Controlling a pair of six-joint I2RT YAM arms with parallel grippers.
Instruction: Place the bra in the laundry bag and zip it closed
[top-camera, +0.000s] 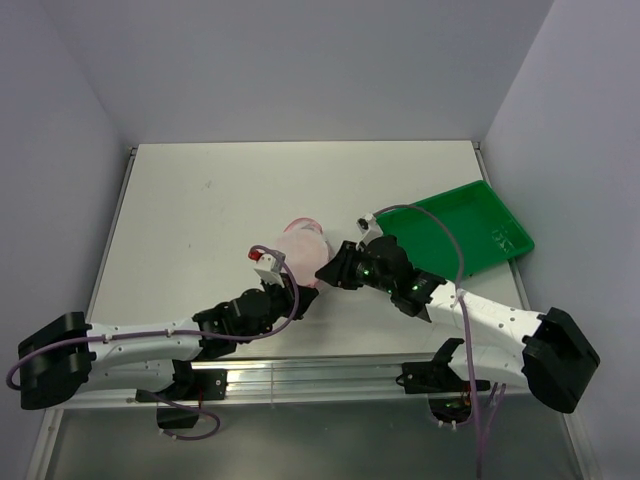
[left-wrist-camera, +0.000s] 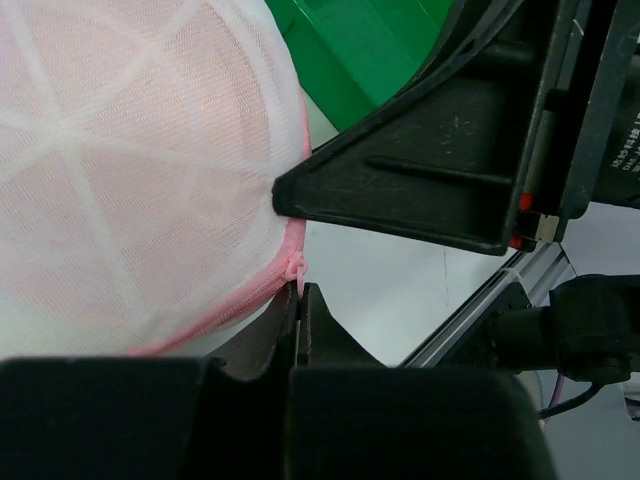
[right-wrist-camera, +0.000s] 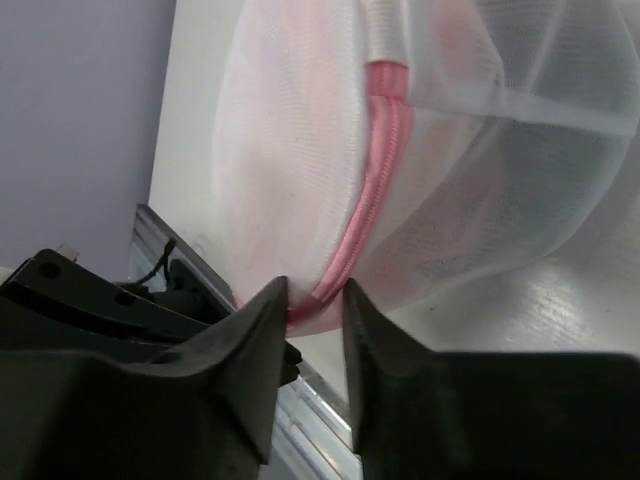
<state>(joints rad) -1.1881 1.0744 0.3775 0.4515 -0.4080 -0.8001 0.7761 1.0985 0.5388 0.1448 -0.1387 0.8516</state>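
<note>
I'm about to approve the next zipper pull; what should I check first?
1. Bra inside laundry bag: ok, pink shows through the mesh.
2. Left gripper pinching zipper pull: ok.
3. Right gripper gripping pink rim: not yet, still closing.
4. Zip fully closed: cannot tell.
5. Green tray apart from the bag: ok.

The white table (top-camera: 180, 230) carries 2 things. The laundry bag (top-camera: 305, 243), white mesh with a pink zipper rim, sits near the table's middle. The green tray (top-camera: 490, 215) lies at 3 o'clock from the bag, turned askew against the table's right edge. Bag and tray are near each other but apart. A faint small mark shows toward 10 o'clock.
</note>
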